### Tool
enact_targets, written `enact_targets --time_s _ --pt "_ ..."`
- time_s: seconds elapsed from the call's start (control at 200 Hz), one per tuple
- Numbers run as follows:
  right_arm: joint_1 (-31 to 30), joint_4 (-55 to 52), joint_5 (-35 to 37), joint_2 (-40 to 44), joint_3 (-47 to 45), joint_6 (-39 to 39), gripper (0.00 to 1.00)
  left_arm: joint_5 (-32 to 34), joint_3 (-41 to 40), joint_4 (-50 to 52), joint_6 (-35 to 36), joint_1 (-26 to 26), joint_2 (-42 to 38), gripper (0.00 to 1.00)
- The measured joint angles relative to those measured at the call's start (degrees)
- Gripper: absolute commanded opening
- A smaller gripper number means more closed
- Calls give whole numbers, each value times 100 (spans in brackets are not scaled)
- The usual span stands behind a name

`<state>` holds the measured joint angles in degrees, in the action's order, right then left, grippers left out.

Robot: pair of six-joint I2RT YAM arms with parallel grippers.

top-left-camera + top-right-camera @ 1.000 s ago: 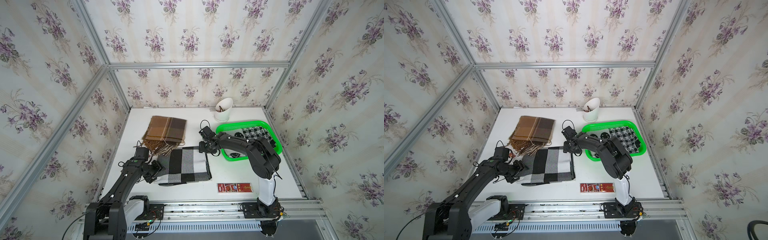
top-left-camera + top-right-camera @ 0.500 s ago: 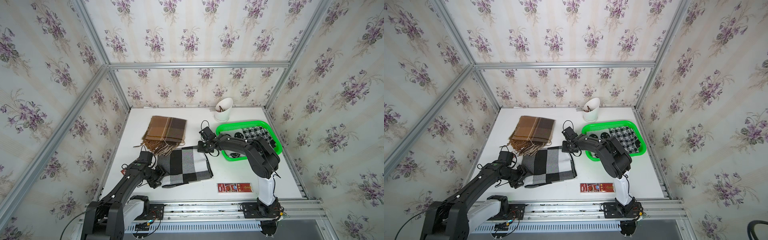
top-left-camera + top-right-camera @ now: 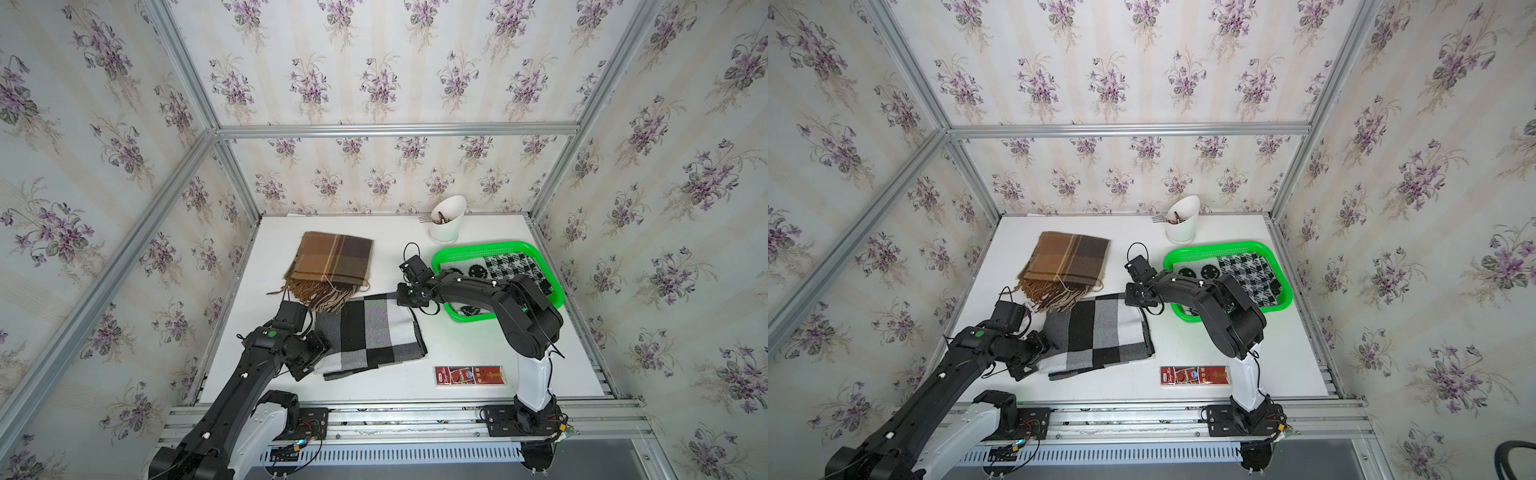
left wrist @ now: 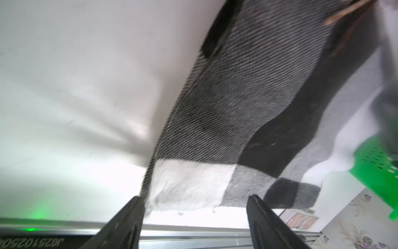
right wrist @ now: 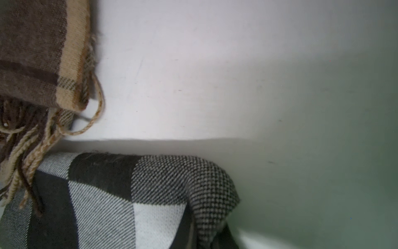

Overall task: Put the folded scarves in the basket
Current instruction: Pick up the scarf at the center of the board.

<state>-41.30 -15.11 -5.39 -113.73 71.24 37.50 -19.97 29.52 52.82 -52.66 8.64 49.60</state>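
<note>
My right pincer [image 3: 406, 297] is clenched at the far right corner of the checked scarf [image 3: 370, 332]. Its tips are at the bottom edge of the wrist view, and there the corner stands humped and puckered toward them, so I record it as gripped. My left pincer [image 4: 193, 197] is released: the jaws stand well apart, low at the scarf's near left corner, with the white corner patch lying between the tips. The scarf is folded into a flat, roughly square pad of several layers, woven in large black, white and grey blocks with a fine diagonal twill. The layer edges show stepped along the near side. It lies on the white table [image 3: 457, 345] between my two arms, outside the basket [image 3: 494, 248], with its gripped corner near the basket's near left corner. The green basket already holds a black-and-white patterned cloth [image 3: 515, 270]. A folded brown scarf [image 3: 334, 259] lies just beyond, and its fringe rests on the checked scarf's far left corner.
</note>
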Motion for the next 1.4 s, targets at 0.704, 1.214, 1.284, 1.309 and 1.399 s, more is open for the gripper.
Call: enact_targets --time_s 0.704,1.214,1.284,1.309,1.399 --pt "2 48 -4 15 -63 -2 0 -1233 -1224 -1602 -2387 487 20 53" --pt "-9 -343 160 492 -284 15 0 422 -96 -1423 -1775 997 -20 0" --pt "-15 -426 192 699 -291 31 0 538 74 -1224 -1696 1073 -201 0" --pt "-13 -444 197 763 -291 42 0 557 133 -1161 -1681 1104 -229 0" --pt "-13 -520 262 992 -273 59 0 577 282 -1021 -1641 1233 -232 0"
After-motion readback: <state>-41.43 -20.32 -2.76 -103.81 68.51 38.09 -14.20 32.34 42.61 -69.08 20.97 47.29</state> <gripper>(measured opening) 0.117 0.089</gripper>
